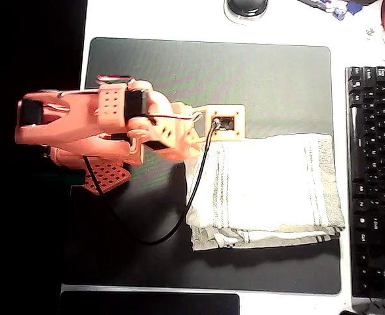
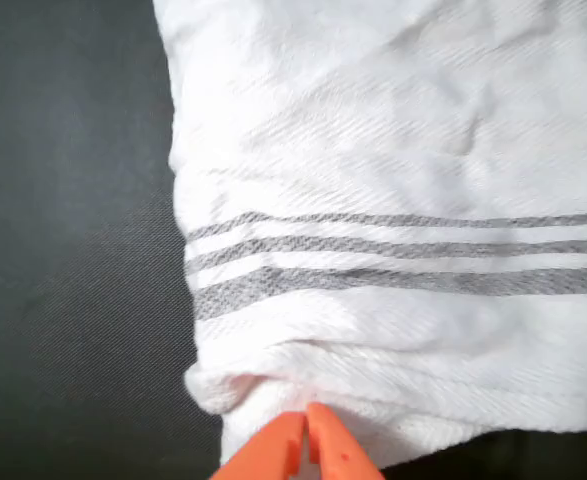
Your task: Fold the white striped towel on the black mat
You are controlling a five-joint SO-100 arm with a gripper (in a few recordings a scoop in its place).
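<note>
Top of mat: bare black mat (image 1: pixel 205 72) across the whole strip above the arm, wide open in the overhead view.
Right of mat: the black keyboard (image 1: pixel 374 177) runs down the bench edge, near the white striped towel (image 1: pixel 271 190), a tight lane between them.
Bottom strip: a band of bare mat lies below the towel's folded edge.
Left side: the orange arm (image 1: pixel 94 128) blocks the mat's left half, its black cable (image 1: pixel 179 220) looping over bare mat to the towel's left edge.
Wrist view: orange fingers (image 2: pixel 308 445) pressed together at the towel's (image 2: pixel 393 200) hem, open mat (image 2: pixel 73 250) to the left.
</note>
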